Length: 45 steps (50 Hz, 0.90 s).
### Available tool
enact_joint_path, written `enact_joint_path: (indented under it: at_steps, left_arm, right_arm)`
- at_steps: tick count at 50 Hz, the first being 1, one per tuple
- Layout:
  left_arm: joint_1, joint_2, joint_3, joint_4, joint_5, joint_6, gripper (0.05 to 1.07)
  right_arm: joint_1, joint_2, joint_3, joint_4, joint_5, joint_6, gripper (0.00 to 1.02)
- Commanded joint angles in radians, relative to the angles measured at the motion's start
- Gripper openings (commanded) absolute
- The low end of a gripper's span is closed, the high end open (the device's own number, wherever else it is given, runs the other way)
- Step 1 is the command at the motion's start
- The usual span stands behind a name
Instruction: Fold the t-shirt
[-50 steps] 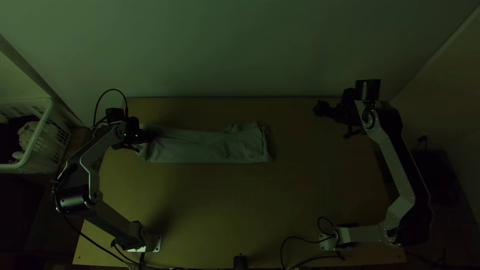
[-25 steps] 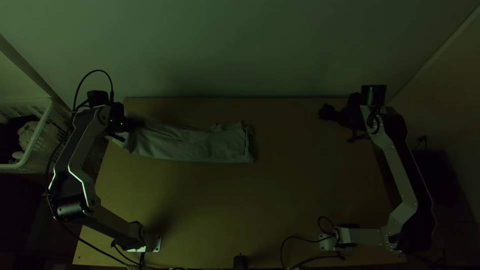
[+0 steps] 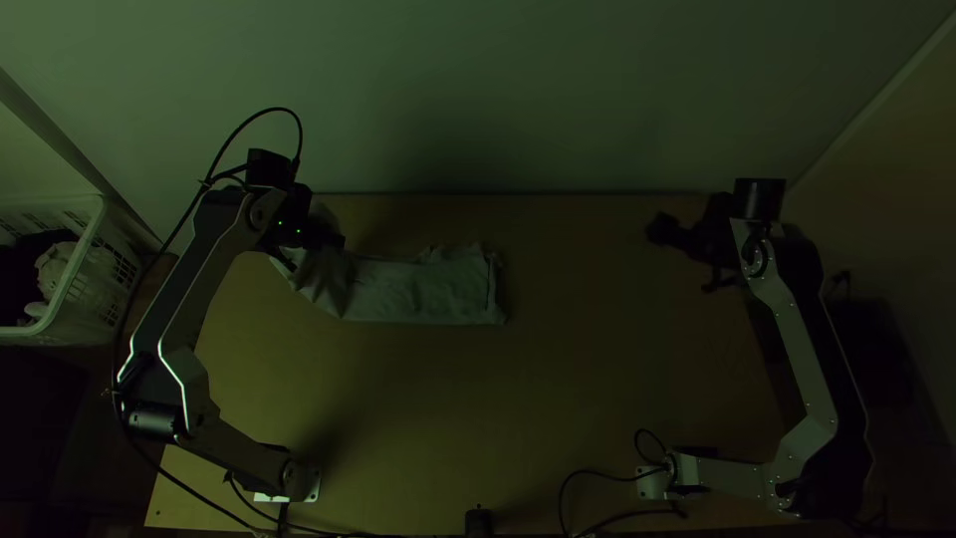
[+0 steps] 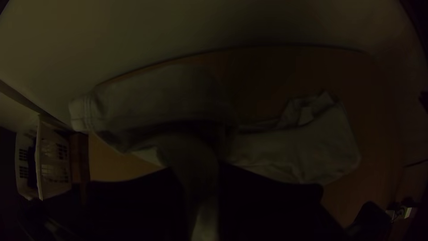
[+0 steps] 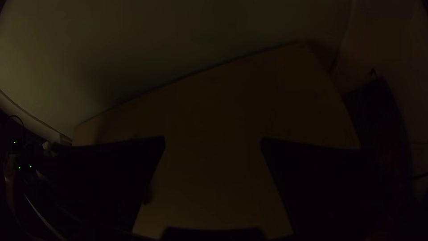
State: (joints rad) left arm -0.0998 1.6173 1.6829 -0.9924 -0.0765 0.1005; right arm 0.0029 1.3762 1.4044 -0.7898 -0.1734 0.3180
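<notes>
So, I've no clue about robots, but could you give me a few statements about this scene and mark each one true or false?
1. The left gripper has hold of part of the t-shirt. True.
2. The right gripper is shut. False: it stands wide open.
3. A white plastic basket stands beyond the left edge of the table. True.
4. The t-shirt is spread out over the whole table. False: much of it lies as a narrow strip towards the table's far side.
</notes>
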Motion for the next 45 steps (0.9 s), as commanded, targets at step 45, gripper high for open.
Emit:
enact_joint_path:
  at_steps: [45]
  left_arm:
    - [-0.486,0.343,0.311,-0.083,-0.02,-0.364,0.08]
  right_arm:
    - [-0.046,-0.141,-0.18,0.064,-0.005,0.023,0.98]
